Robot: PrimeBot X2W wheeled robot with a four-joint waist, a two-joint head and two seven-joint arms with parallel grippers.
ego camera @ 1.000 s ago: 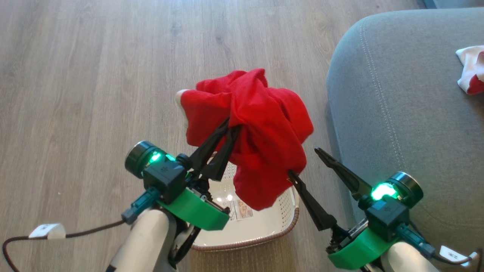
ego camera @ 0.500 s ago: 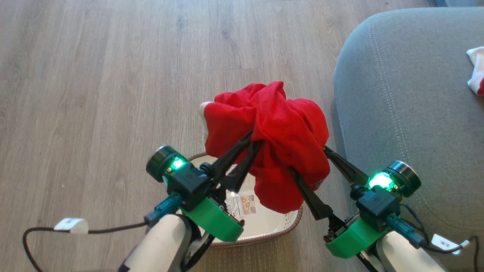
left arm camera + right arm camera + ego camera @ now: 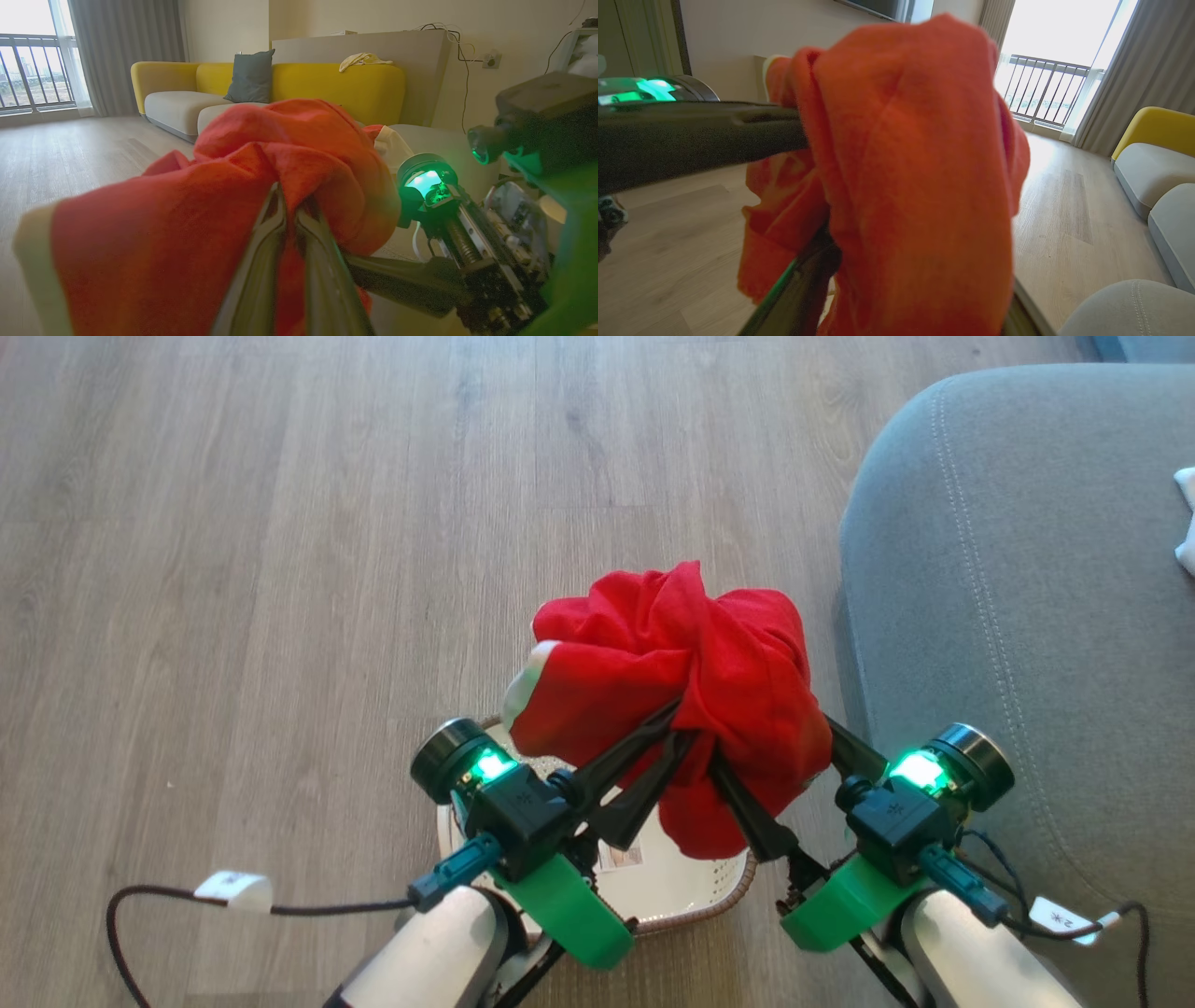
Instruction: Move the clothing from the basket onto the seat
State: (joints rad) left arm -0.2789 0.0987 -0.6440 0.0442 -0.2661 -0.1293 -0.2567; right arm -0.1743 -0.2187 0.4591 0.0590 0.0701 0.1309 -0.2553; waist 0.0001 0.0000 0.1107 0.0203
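The red garment hangs bunched above the basket, just beside the seat, not yet on it. The left tool is clamped on a fold; the right tool stands wide apart, straddling the bundle. A pale cloth lies on the seat, likely the other garment, already moved

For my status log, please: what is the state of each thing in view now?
red garment: bunched, lifted above the basket.
left gripper: shut on the red garment.
right gripper: open, one finger each side of the red garment.
basket: on the floor, bottom bare where visible.
seat: a white cloth lies on it.
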